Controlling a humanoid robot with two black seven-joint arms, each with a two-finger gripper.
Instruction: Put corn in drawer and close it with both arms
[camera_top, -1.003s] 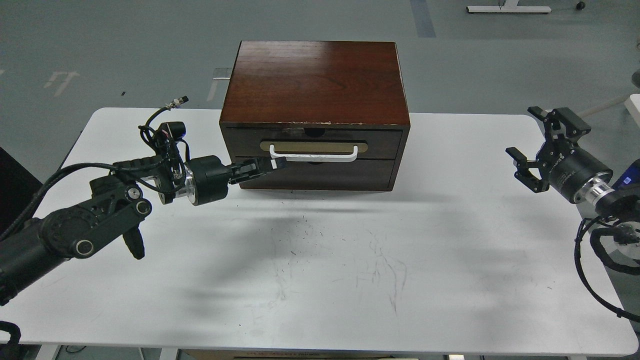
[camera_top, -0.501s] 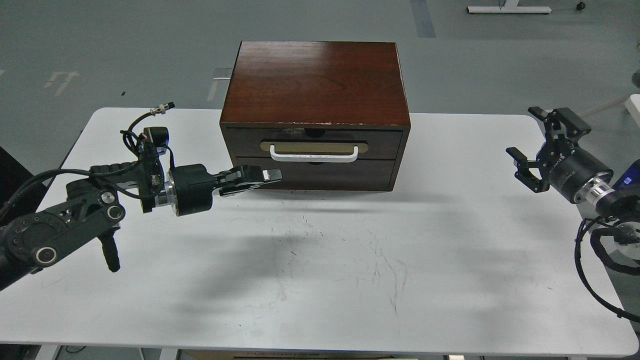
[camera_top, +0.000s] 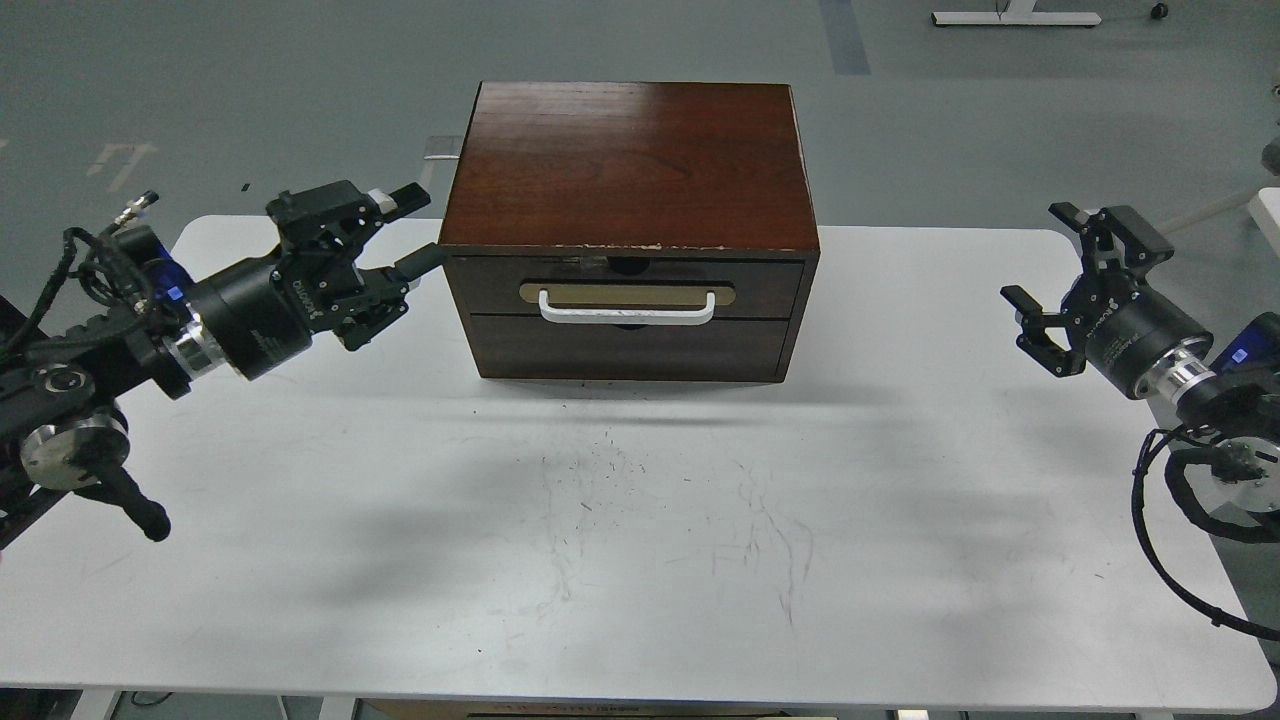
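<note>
Toward the far edge of the bench (camera_top: 640, 560), centred, sits the dark wooden cabinet (camera_top: 630, 165); the drawer (camera_top: 626, 288) is its upper front panel, pushed in flush, white bar handle (camera_top: 627, 308) on a tan oval plate; chipped finish along the cabinet's top front edge; plain panel (camera_top: 630, 348) below it has no handle.

Corn: not visible anywhere in the head view; cannot tell where it is.

Left gripper (camera_top: 412, 232) hangs near the far-left corner, just beside the cabinet's left side, level with its top front corner; fingers spread wide, holding nothing; the lower fingertip (camera_top: 425, 260) sits right at the cabinet's left edge, contact or a small gap I cannot tell; clear of the handle.

Right gripper (camera_top: 1045, 268) hangs over the right edge of the bench, well apart from the cabinet; fingers spread wide, holding nothing; claw points toward the left and far side; silver wrist ring (camera_top: 1170, 375) and a loop of black cable (camera_top: 1160, 540) behind it at the right edge.

Bench top is white, with dark scuff marks (camera_top: 760, 530) across the middle toward the near edge; grey floor beyond the far edge.
</note>
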